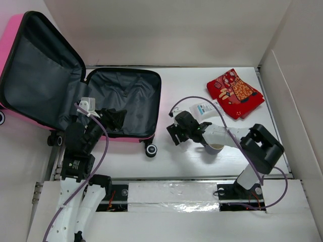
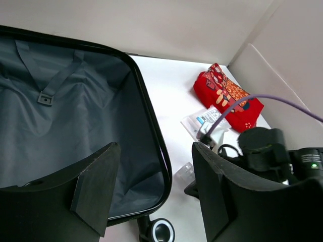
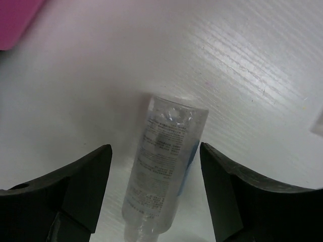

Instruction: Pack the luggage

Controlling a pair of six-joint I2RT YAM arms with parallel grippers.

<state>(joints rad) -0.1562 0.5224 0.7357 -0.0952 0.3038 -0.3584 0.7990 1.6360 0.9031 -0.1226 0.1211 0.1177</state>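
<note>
Luggage [image 1: 139,88] open at the table's [image 1: 192,156] left: base flat, lining up; lid raised at left.
Caster end faces the arms, so its length runs near to far. Left gripper [image 2: 154,151] hangs over the base's near rim, jaws apart and empty. Right gripper [image 3: 155,148], jaws spread, straddles a clear bottle [image 3: 161,171] lying on the table, gripping nothing. Red patterned pouch [image 1: 234,93] lies far right.

Print is showing on the clear bottle [image 3: 161,176] and on the white packet [image 2: 200,121], but nothing is coming through sharp enough to read
</note>
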